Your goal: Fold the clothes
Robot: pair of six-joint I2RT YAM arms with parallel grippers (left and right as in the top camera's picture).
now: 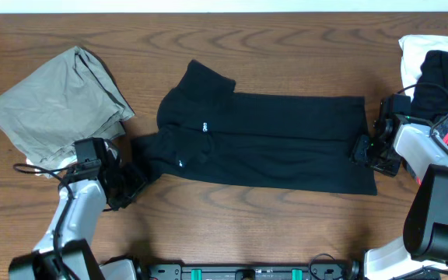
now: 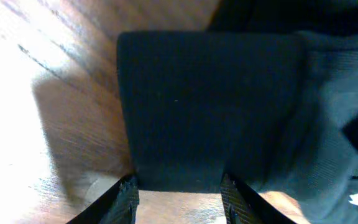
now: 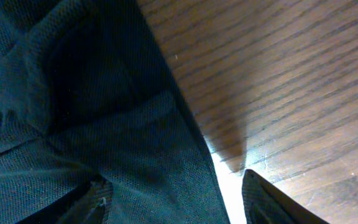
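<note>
The plain black garment (image 1: 278, 144) lies flat across the middle of the table, with tiny white logo marks near its left end. My left gripper (image 1: 134, 180) sits low at the sleeve end on the left. In the left wrist view its jaws (image 2: 178, 190) stand open, the black sleeve edge (image 2: 210, 106) lies just ahead of the fingertips, and bare wood shows between them. My right gripper (image 1: 362, 149) is at the garment's right edge. It (image 3: 176, 199) is open and straddles the hem (image 3: 185, 143), one finger over the fabric and the other over the wood.
An olive-grey garment (image 1: 57, 101) lies crumpled at the far left, close behind my left arm. At the far right corner a white garment (image 1: 418, 50) lies under a black one (image 1: 446, 74) with a pink-red band. The table's front edge is near both arm bases.
</note>
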